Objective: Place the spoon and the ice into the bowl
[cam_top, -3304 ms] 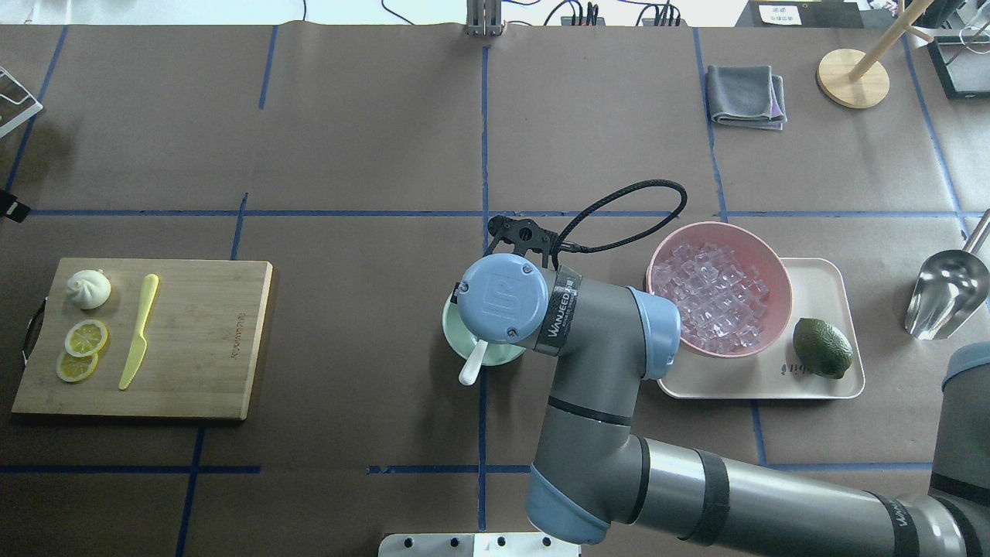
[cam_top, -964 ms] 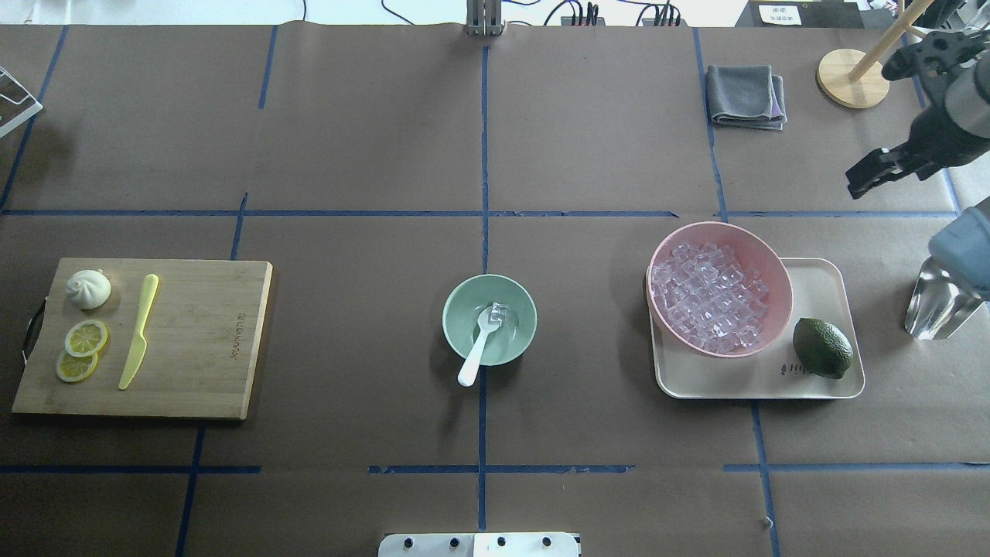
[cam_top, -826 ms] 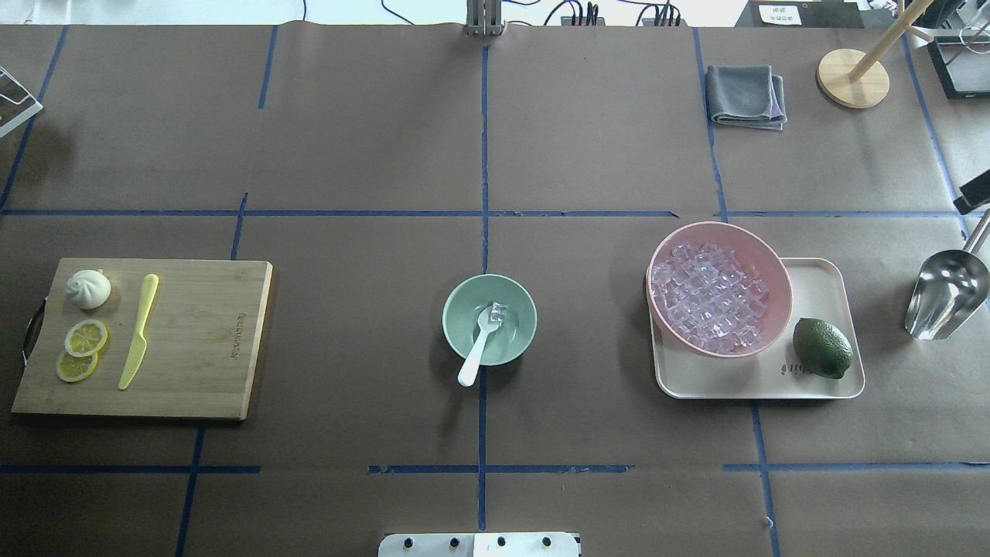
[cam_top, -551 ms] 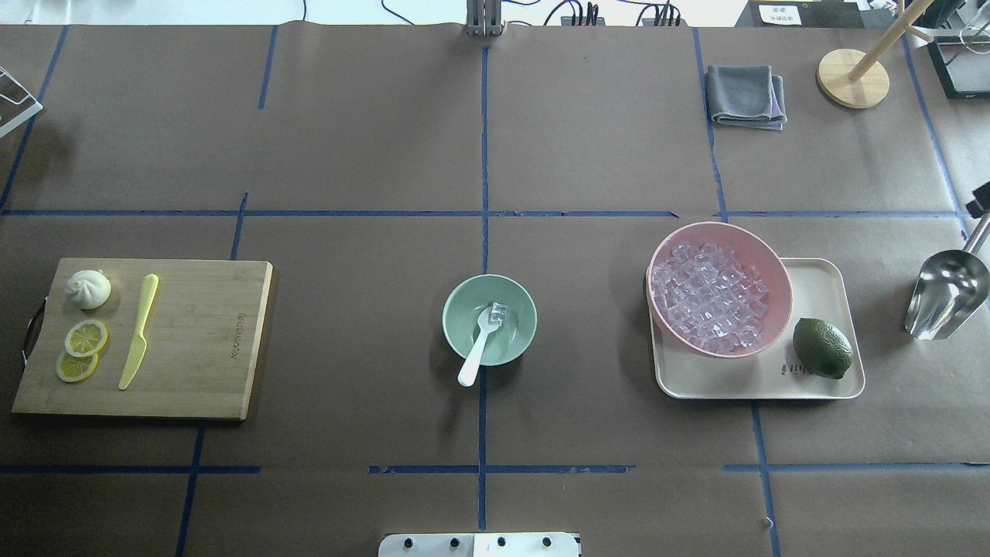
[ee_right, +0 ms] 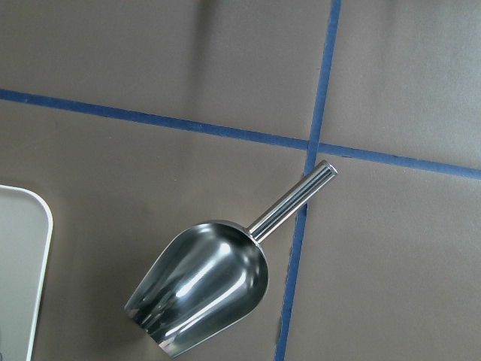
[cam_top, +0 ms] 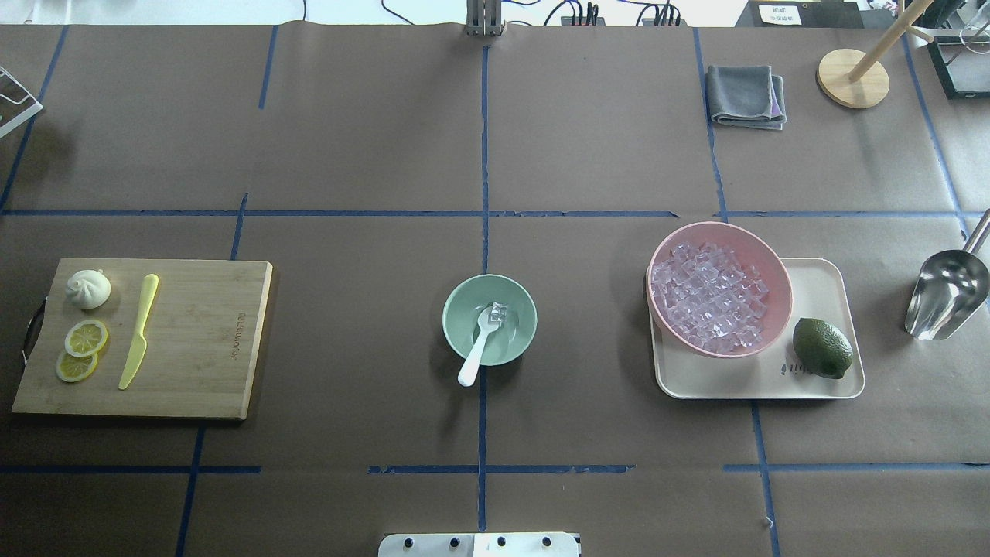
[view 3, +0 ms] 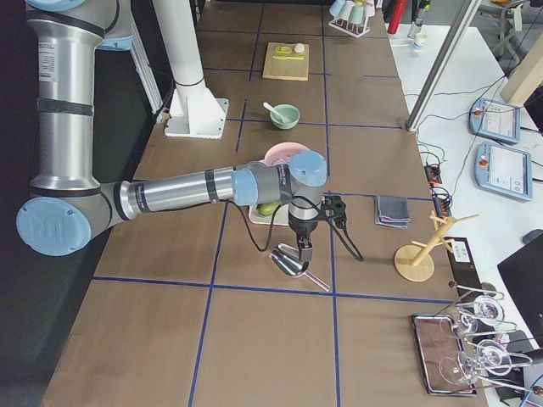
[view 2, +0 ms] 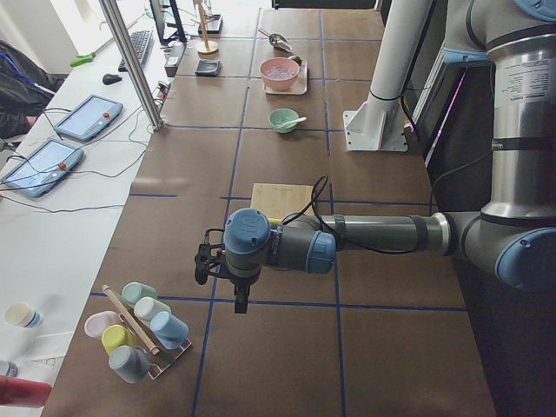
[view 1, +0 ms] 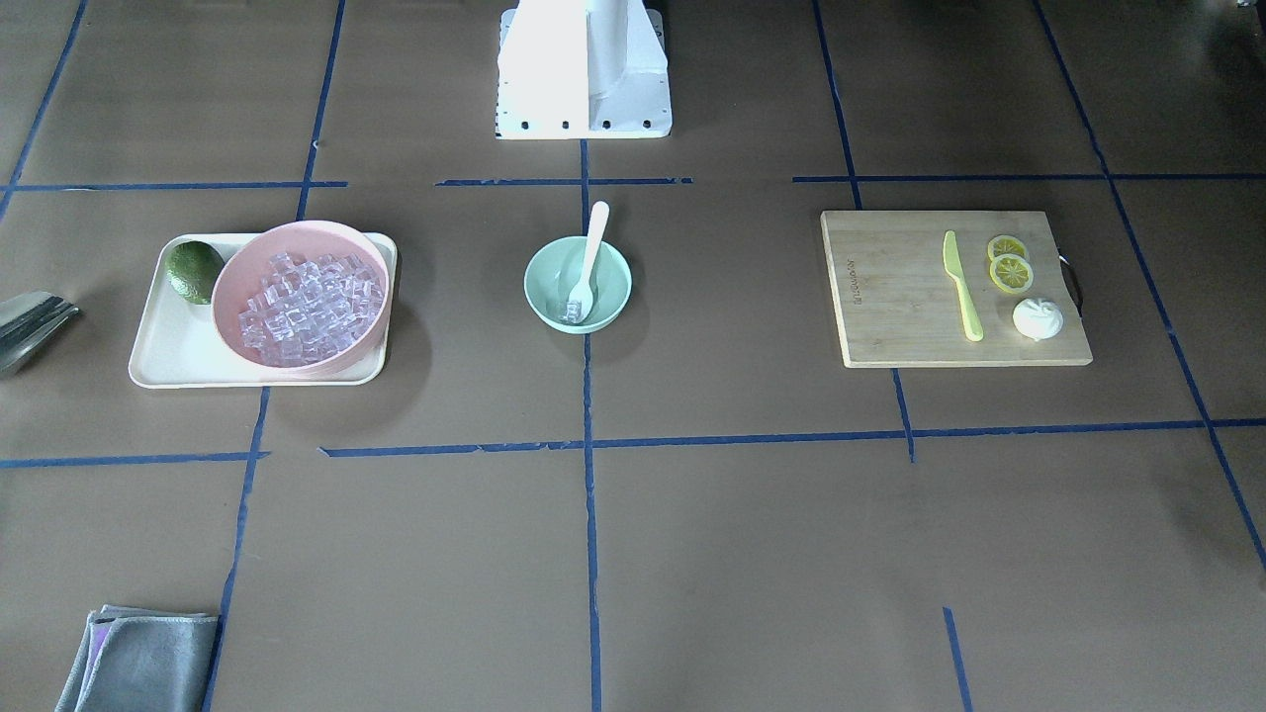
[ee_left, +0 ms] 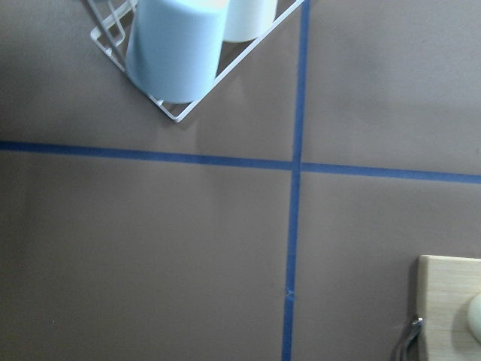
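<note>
A: Overhead cam — where's the task stuff?
B: Spoon (cam_top: 477, 348) lies scoop-down in the bowl (cam_top: 451, 319), handle over the rim toward the robot. Ice (cam_top: 499, 312) is inside, touching the scoop.
A: Arms?
B: Only in the side cams. Left gripper (view 2: 238, 302) hangs near the cup rack (view 2: 139, 334), right gripper (view 3: 303, 251) by the metal scoop (view 3: 288, 264). Open or closed — can't tell.
A: Counts?
B: 1 spoon, 2 bowls incl. the pink bowl (cam_top: 776, 267), 2 lemon slices (cam_top: 86, 337), 1 lime (cam_top: 822, 348).
</note>
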You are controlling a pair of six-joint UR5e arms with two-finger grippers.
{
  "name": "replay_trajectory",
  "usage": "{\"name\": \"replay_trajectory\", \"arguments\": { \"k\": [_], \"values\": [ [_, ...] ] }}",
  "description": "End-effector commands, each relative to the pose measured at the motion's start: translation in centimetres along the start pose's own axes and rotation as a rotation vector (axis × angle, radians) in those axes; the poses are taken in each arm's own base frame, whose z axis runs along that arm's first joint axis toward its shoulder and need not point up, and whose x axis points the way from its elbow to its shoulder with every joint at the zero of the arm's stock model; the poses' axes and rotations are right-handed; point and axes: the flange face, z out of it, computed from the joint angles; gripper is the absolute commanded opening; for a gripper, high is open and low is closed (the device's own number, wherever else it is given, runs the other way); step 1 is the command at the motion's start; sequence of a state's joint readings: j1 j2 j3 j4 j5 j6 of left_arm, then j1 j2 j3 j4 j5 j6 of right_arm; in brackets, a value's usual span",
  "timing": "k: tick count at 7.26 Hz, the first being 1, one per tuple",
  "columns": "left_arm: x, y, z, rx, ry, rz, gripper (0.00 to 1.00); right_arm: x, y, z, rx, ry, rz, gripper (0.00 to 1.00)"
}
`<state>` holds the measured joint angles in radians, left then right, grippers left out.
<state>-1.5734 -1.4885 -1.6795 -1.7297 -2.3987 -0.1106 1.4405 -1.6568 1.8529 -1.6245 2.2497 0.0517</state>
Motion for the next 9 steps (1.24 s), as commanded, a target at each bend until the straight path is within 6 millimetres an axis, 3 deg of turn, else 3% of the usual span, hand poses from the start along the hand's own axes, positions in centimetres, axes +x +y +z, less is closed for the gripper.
{"name": "replay_trajectory", "arguments": {
  "k": [1,2,4,5,9],
  "values": [
    [0.7,0.2,0.7,-0.014,0.003,0.022,1.00,1.6,2.2,1.3,-0.033,0.001,0.039,1.00],
    [0.7,0.2,0.7,-0.016,0.004,0.020,1.00,2.2,2.6,1.1,-0.029,0.000,0.050,1.00],
    [0.8,0.3,0.6,-0.013,0.014,0.025,1.00,5.5,5.6,-0.3,0.001,-0.049,0.124,1.00],
    [0.8,0.5,0.5,-0.012,0.017,0.024,1.00,6.3,6.7,0.2,-0.010,-0.053,0.139,1.00],
    [0.5,0.8,0.7,-0.013,0.006,0.022,1.00,5.6,6.0,-0.1,-0.001,-0.106,0.141,1.00]
  ]
}}
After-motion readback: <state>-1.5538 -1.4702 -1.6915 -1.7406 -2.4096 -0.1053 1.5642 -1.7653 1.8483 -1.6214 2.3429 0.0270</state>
